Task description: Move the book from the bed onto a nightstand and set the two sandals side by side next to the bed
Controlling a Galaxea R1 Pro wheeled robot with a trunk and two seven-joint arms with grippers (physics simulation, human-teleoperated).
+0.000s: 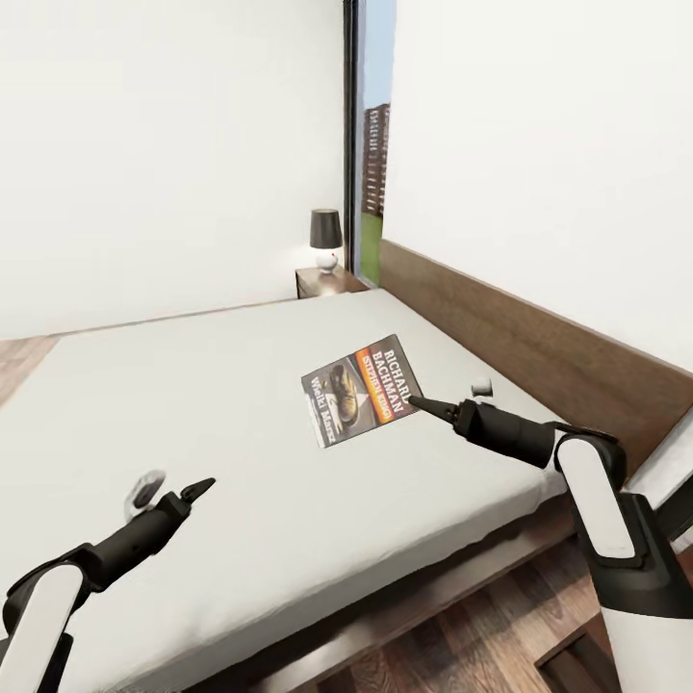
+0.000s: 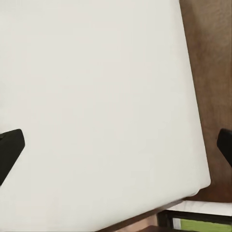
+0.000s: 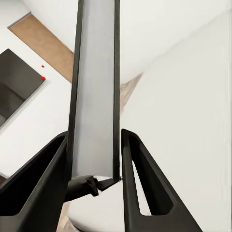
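Book (image 1: pixel 361 390) lifted off the bed (image 1: pixel 241 433), tilted up over the pale mattress on the headboard side, cover facing the head camera with white lettering, an orange band and a tan picture. Right gripper (image 1: pixel 416 399) clamped on the book's near edge, jaws closed on it; seen edge-on in the right wrist view as a thin grey slab with dark covers (image 3: pixel 95 92) pinched between the 2 black fingers (image 3: pixel 140 183). Right arm reaching in over the bed's corner from the right side of the head view.

Left gripper (image 1: pixel 200 488) hanging low over the near part of the mattress, well apart from the book, holding nothing. In the left wrist view, 2 dark fingertips (image 2: pixel 9 150) at opposite edges with bare mattress between, so jaws wide apart.

Nightstand (image 1: pixel 327 282) at the far corner beside the head of the bed, dark brown, with a black-shaded lamp (image 1: pixel 325 238) standing on its top. Tall dark-framed window (image 1: pixel 371 135) just behind it. Brown headboard (image 1: pixel 539 346) running along the white wall. Wood-plank floor (image 1: pixel 452 635) near the bed's foot.
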